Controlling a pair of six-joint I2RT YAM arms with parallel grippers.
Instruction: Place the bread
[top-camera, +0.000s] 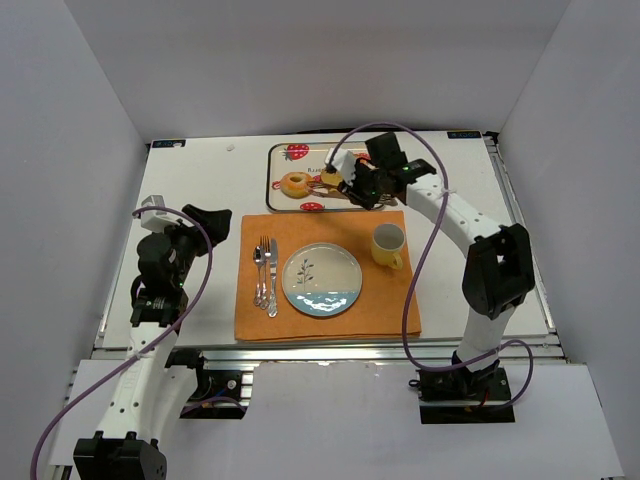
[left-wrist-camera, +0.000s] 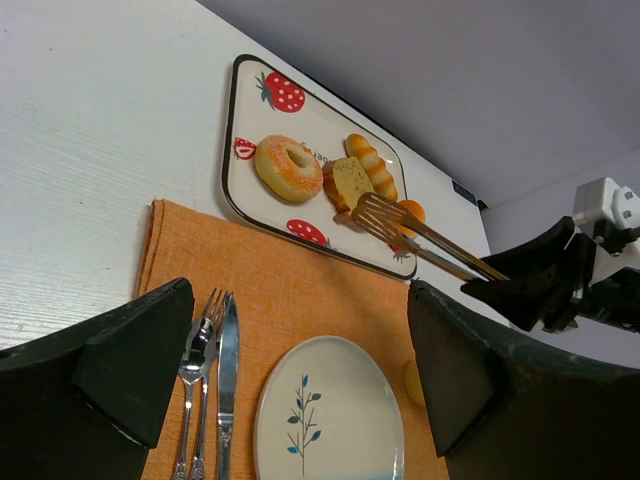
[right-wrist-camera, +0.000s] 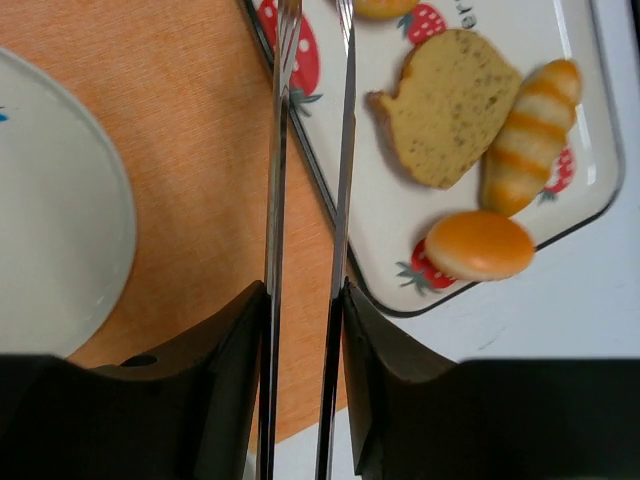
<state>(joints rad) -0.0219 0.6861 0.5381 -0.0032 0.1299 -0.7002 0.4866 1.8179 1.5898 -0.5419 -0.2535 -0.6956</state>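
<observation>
Clenching a pair of tongs (right-wrist-camera: 277, 160) between its fingers, the right gripper (right-wrist-camera: 305, 310) holds their tips over the tray (left-wrist-camera: 232, 150), beside the toast slice (right-wrist-camera: 455, 105). The bread (left-wrist-camera: 288, 167) lies just ahead of the tips on that tray, untouched. To grip it well, reach forward, straddle the ring, then squeeze gently. The left gripper (left-wrist-camera: 300, 365) hangs released, empty.

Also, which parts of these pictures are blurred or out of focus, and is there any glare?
Top view: even light, soft shadows, no glare. Left wrist view: the left hand is dark and soft-edged, the doughnut sharp, the knife glints. Right wrist view: the tongs are crisp and the right hand holding them is soft; the toast slice is blurrier.
</observation>
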